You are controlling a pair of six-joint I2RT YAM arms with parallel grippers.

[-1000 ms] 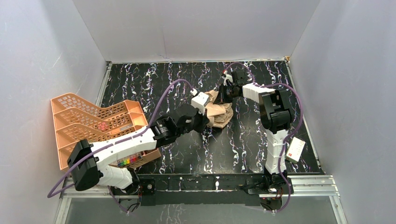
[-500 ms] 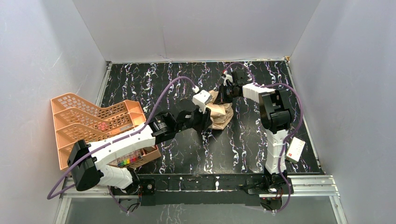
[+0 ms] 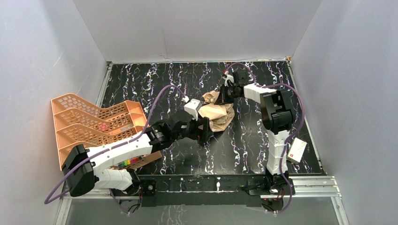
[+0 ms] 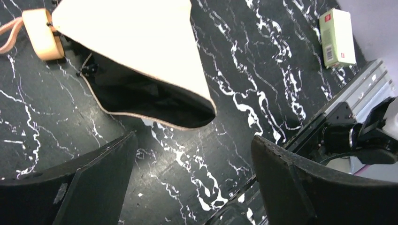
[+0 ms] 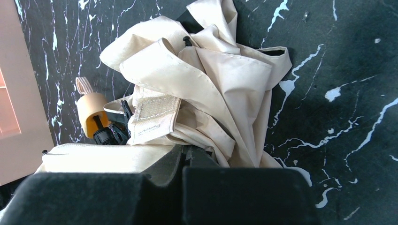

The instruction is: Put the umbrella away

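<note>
Left tool (image 4: 193, 139) released beside crumpled tan-and-black folding umbrella (image 5: 202, 79); right tool (image 5: 183, 158) clenched at its fabric. Gather loose canopy toward the shaft before grasping.

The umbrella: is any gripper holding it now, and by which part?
The right gripper seems to pinch a canopy fold of the umbrella; the left gripper is open, holding nothing.

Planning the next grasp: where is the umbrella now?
Top view, mid-table: the umbrella lies crumpled between the left gripper and the right gripper, right of the rack.
</note>
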